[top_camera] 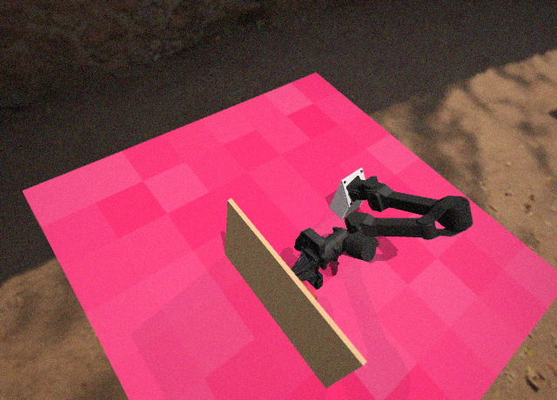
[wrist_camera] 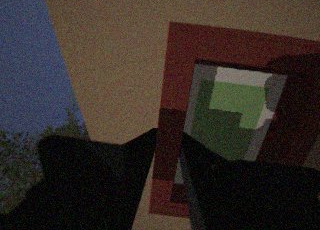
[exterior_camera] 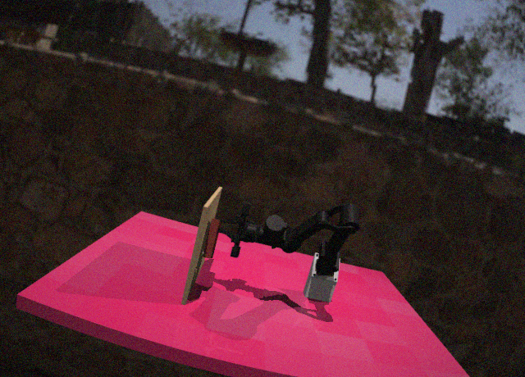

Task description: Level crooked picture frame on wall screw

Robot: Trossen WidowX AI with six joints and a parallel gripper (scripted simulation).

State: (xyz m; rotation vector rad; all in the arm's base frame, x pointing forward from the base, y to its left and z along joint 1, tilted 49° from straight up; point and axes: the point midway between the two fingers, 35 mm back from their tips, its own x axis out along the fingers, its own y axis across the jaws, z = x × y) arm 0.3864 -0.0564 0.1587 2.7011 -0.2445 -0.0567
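The picture frame [exterior_camera: 212,238] [wrist_camera: 181,50], dark red around a grey-bordered green and white picture, is against the room side of the tan wall panel [top_camera: 276,292] [exterior_camera: 195,261] [wrist_camera: 115,65]. My gripper [exterior_camera: 220,231] [wrist_camera: 168,134] is shut on the frame's left side bar, below its middle in the wrist view. In that view the frame's top edge slopes down to the right and its left bar leans a little. The panel's edge leans too, so I cannot tell how level the frame is. The screw and the notched strip are hidden.
The panel stands upright on the pink checkered table [top_camera: 166,184] [exterior_camera: 288,334]. The arm's grey and white base [top_camera: 341,204] [exterior_camera: 321,289] is on the table, on the frame's side of the panel. The arm's shadow crosses the wall and part of the picture.
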